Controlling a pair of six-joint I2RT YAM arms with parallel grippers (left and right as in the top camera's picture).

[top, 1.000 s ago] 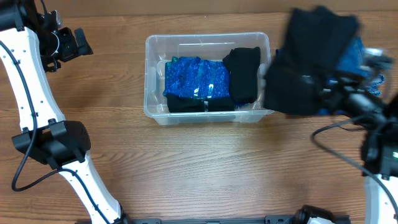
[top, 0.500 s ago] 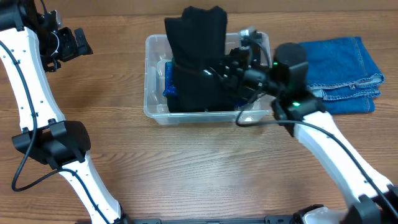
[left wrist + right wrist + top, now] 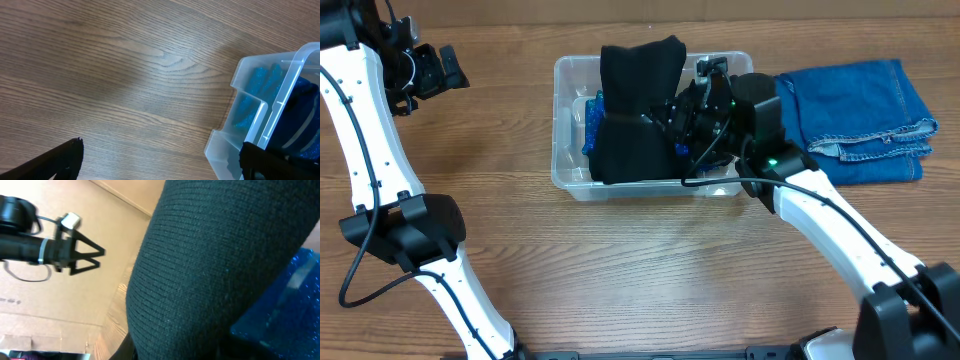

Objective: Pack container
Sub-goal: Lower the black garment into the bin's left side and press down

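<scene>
I'm seeing clear rounded container (image 3: 560, 120) holding black ribbed knit (image 3: 635, 110) over glittery blue fabric (image 3: 590, 118). Right gripper (image 3: 682, 118) buried in knit, grip probably closed but cannot tell. Left gripper (image 3: 450, 67) hanging spread.

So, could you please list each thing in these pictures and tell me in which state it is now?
container: upright, no lid on it, partly filled.
black knit garment: gripped, draped upright, lower part inside the container.
blue sparkly cloth: lying inside the container, mostly covered.
jeans: folded, on the table beside the container.
right gripper: over the container, apparently closed on the black knit garment.
left gripper: open, empty, away from the container.
</scene>
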